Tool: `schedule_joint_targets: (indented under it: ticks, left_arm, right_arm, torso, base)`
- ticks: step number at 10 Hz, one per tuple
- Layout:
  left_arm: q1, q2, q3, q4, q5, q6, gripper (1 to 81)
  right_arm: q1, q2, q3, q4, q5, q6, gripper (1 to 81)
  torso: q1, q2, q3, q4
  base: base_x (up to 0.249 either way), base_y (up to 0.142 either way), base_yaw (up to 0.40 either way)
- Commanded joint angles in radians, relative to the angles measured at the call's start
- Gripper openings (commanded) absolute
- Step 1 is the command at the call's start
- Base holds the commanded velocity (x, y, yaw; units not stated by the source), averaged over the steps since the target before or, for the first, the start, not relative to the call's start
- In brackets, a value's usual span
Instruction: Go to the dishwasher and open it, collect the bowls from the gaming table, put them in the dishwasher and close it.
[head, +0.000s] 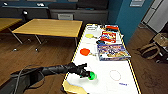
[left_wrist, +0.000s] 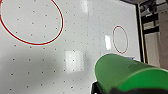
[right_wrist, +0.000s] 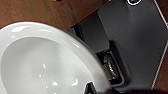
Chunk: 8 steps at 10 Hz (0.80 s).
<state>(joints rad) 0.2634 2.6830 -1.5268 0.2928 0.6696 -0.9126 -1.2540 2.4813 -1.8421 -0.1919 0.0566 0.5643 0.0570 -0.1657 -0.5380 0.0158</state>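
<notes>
The gaming table (head: 110, 85) is a long white top with a pale yellow edge, running away from me. My left gripper (head: 87, 74) is shut on the small green bowl (head: 92, 75) just above the table's near left part. That green bowl (left_wrist: 130, 72) looms large in the left wrist view over the white top. The red-orange bowl (head: 85, 51) sits farther along the table's left side. In the right wrist view a white bowl (right_wrist: 37, 62) hangs over the wooden floor and my dark base, with my right gripper (right_wrist: 95, 90) at its rim. The dishwasher is out of view.
Two board game boxes (head: 113, 52) (head: 108, 37) and a yellow dish (head: 89, 35) lie farther along the table. A red ring (head: 115, 75) is printed near the green bowl. Yellow-topped tables (head: 50, 27) stand to the left, a blue wall (head: 130, 17) and bags (head: 150, 50) to the right.
</notes>
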Motion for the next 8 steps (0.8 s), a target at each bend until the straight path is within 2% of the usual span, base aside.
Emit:
schedule_joint_targets:
  ticks: [1, 3, 5, 6, 7, 8]
  left_arm:
    - [-0.06, -0.253, 0.302, 0.104, 0.015, -0.003, 1.0]
    - [0.046, -0.351, 0.359, 0.173, 0.012, -0.003, 1.0]
    - [0.181, -0.429, 0.404, 0.246, -0.03, -0.003, 1.0]
    - [0.256, -0.474, 0.419, 0.311, -0.065, -0.003, 1.0]
    - [0.321, -0.504, 0.424, 0.355, -0.102, -0.003, 1.0]
    - [0.389, -0.549, 0.424, 0.402, -0.183, -0.002, 1.0]
  right_arm:
    - [0.015, -0.039, 0.028, -0.02, -0.047, -0.006, 1.0]
    - [0.006, -0.036, 0.026, -0.02, -0.046, -0.007, 1.0]
    - [0.001, -0.032, 0.026, -0.021, -0.046, -0.007, 1.0]
    - [-0.002, -0.026, 0.025, -0.021, -0.046, -0.007, 1.0]
    - [-0.002, -0.023, 0.025, -0.02, -0.046, -0.007, 1.0]
    - [-0.003, -0.023, 0.025, -0.02, -0.046, -0.006, 1.0]
  torso:
    - [0.0, 0.0, 0.042, 0.0]
    - [0.0, 0.0, 0.067, 0.0]
    - [0.0, 0.0, 0.102, 0.0]
    - [0.0, 0.0, 0.118, 0.0]
    - [0.0, 0.0, 0.136, 0.0]
    - [0.0, 0.0, 0.149, 0.0]
  base:
    - [0.0, 0.0, 0.0]
    - [0.0, 0.0, 0.0]
    - [0.0, 0.0, 0.0]
    - [0.0, 0.0, 0.0]
    - [0.0, 0.0, 0.0]
    - [0.0, 0.0, 0.0]
